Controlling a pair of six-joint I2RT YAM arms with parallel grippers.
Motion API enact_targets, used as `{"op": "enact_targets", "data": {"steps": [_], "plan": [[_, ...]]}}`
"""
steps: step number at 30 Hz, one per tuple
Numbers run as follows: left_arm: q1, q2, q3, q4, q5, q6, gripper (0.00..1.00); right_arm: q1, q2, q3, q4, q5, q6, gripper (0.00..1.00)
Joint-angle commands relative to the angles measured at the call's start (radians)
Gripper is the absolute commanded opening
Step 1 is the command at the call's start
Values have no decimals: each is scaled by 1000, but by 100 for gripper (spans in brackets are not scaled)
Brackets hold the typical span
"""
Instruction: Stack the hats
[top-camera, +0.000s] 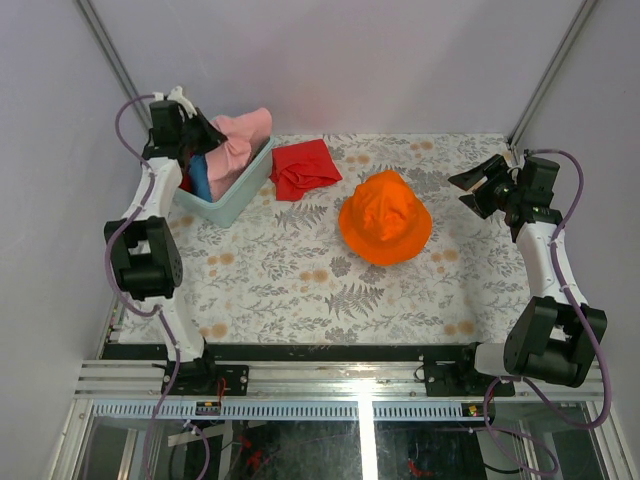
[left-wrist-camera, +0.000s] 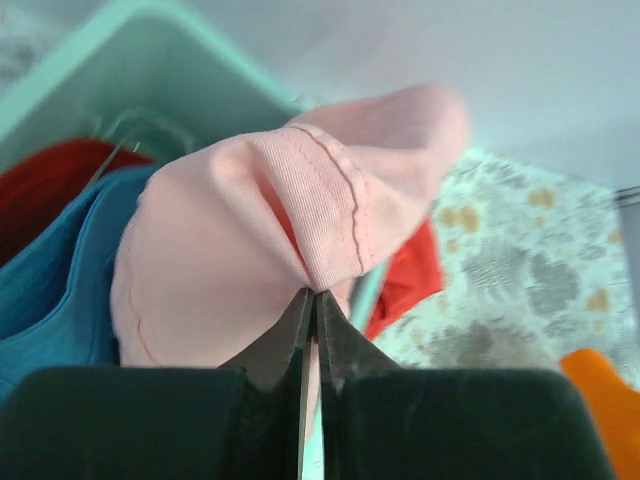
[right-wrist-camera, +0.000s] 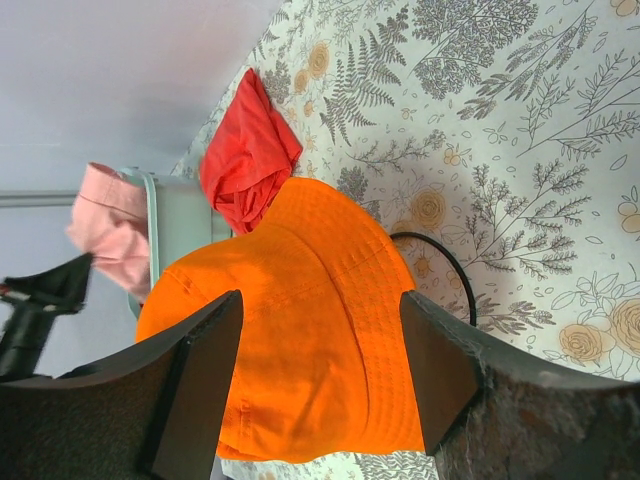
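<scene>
My left gripper (top-camera: 207, 137) (left-wrist-camera: 312, 296) is shut on a fold of the pink hat (top-camera: 240, 138) (left-wrist-camera: 300, 210), which is lifted over the teal bin (top-camera: 238, 197). Under it in the bin lie a blue hat (top-camera: 198, 176) (left-wrist-camera: 55, 280) and something red (left-wrist-camera: 50, 180), mostly hidden. The orange hat (top-camera: 385, 217) (right-wrist-camera: 310, 330) sits crown-up mid-table on a black wire stand (right-wrist-camera: 452, 268). Off to its right my right gripper (top-camera: 478, 190) (right-wrist-camera: 320, 335) hangs open, apart from the hat, with nothing between its fingers.
A crumpled red cloth (top-camera: 304, 167) (right-wrist-camera: 248, 150) lies on the patterned table (top-camera: 300, 280) between the bin and the orange hat. The bin stands at the back left corner, close to the wall.
</scene>
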Motion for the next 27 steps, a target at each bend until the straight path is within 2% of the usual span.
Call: {"op": "enact_targets", "data": {"steps": [1,7,11,17,20,27], "plan": [[5,-138,124,73,102,-95,0,-2,-35,2,28,-28,15,71],[-1,-181,260,99,240,-280,0,-2,-38,4,38,-44,19,71],[-14,-178,337,151,340,-469,0,-1,-35,-8,50,-60,27,71],[-135,-204,335,338,408,-775,0,-2,-43,-12,52,-83,12,71],[-218,-205,328,409,409,-896,0,-2,-101,-57,224,-154,45,67],[-355,-227,269,520,365,-1113,0,25,-174,-105,863,-449,243,71]]}}
